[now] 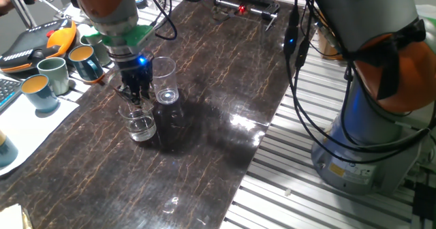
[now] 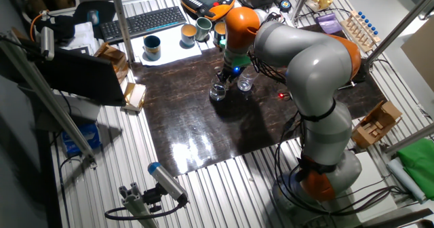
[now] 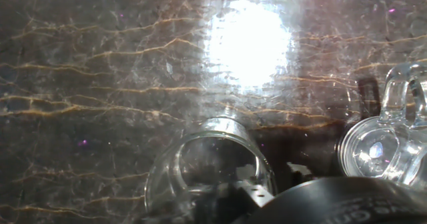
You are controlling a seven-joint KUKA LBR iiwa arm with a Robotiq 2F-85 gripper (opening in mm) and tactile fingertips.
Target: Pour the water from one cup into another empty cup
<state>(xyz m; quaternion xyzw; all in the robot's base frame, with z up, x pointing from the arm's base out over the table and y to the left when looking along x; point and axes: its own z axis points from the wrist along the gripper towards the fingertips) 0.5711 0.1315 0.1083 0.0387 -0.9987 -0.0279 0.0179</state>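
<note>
Two clear glasses [image 1: 139, 123] [image 1: 165, 81] stand on dark marbled table [image 1: 204, 161]; tool [image 1: 135, 93] state unclear.

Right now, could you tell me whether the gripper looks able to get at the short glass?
Probably yes: the gripper is directly over the short glass, fingers at its rim, nothing between them. The tall tumbler stands close beside it but apart.

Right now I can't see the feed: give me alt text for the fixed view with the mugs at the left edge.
The end effector reaches down at the rim of the short clear glass, which stands upright on the dark marbled table with a little water inside. The taller clear tumbler stands upright just behind it. Coloured mugs sit at the left edge.
</note>
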